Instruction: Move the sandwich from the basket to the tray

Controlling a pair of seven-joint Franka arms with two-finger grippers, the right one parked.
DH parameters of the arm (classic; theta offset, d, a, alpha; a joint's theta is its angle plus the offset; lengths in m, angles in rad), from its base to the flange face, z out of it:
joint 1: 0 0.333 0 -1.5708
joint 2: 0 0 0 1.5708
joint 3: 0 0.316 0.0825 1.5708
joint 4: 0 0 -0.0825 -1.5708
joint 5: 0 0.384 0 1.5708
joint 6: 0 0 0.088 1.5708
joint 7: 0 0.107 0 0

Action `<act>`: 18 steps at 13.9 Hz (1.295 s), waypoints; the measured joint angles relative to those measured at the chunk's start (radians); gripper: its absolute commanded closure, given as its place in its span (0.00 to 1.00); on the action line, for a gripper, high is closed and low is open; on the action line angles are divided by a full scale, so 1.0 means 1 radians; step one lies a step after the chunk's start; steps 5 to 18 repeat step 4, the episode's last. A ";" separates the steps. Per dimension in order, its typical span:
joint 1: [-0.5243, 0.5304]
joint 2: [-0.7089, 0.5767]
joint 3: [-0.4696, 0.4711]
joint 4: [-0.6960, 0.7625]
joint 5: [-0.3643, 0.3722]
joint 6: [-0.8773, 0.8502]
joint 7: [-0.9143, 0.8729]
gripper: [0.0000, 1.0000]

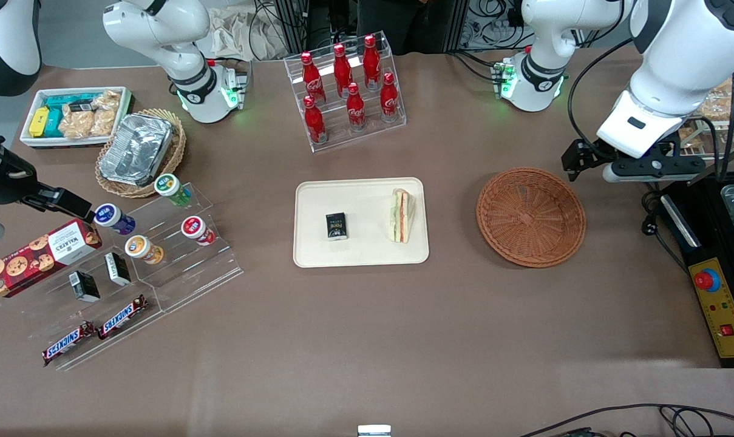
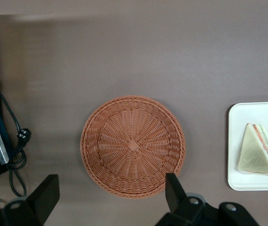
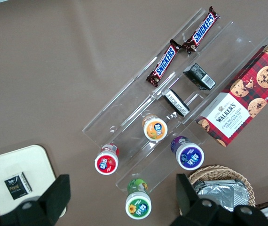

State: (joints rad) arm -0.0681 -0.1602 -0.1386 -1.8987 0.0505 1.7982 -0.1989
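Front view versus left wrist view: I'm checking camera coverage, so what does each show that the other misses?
Only the front view shows the red bottles, the small black box on the tray, the foil tray and the snack display. Both views show the gripper open, above the table by the basket. Both show the empty basket and the sandwich lying on the tray.

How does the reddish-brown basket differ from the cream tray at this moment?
The basket is round, woven and empty; the tray is rectangular, smooth and holds the sandwich and a small black box. Both rest flat on the table. The open end effector hovers above the basket.
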 measured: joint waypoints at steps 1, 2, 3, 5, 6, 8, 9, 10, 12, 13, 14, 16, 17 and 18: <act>0.010 0.007 0.000 0.009 0.000 0.001 0.010 0.00; 0.017 0.022 0.000 0.026 0.000 0.000 0.016 0.00; 0.020 0.041 0.000 0.046 -0.001 -0.002 0.021 0.00; 0.021 0.059 0.000 0.062 -0.001 -0.004 0.024 0.00; 0.021 0.059 0.000 0.062 -0.001 -0.004 0.024 0.00; 0.021 0.059 0.000 0.062 -0.001 -0.004 0.024 0.00; 0.021 0.059 0.000 0.062 -0.001 -0.004 0.024 0.00; 0.021 0.059 0.000 0.062 -0.001 -0.004 0.024 0.00; 0.021 0.059 0.000 0.062 -0.001 -0.004 0.024 0.00; 0.021 0.059 0.000 0.062 -0.001 -0.004 0.024 0.00; 0.021 0.059 0.000 0.062 -0.001 -0.004 0.024 0.00; 0.021 0.059 0.000 0.062 -0.001 -0.004 0.024 0.00; 0.021 0.059 0.000 0.062 -0.001 -0.004 0.024 0.00; 0.021 0.059 0.000 0.062 -0.001 -0.004 0.024 0.00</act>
